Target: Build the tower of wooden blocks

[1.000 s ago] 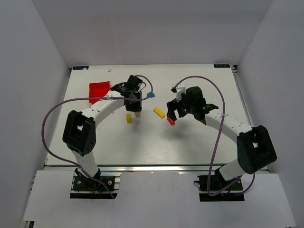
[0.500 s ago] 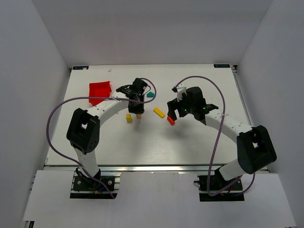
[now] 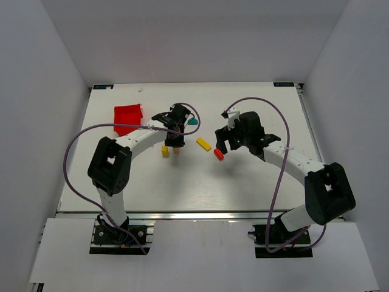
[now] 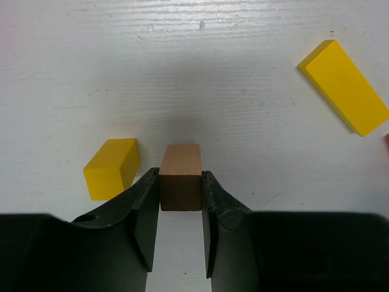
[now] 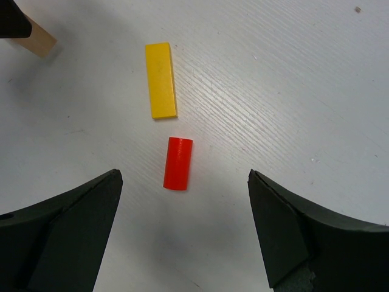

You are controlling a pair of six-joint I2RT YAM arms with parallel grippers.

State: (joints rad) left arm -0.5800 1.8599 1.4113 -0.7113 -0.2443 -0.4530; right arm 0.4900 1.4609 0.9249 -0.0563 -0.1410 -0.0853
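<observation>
White table (image 3: 200,182), grey walls (image 3: 55,55) | left jaws pinch tan block (image 4: 180,176) | right jaws wide over red cylinder (image 5: 178,163)

Matt white counter (image 4: 243,73) with a fine wood-grain texture. A bare, unpainted wood block (image 4: 180,176) sits between smooth black plastic jaws. Long yellow block (image 4: 343,85) and red cylinder (image 5: 178,163): smooth painted wood.
</observation>
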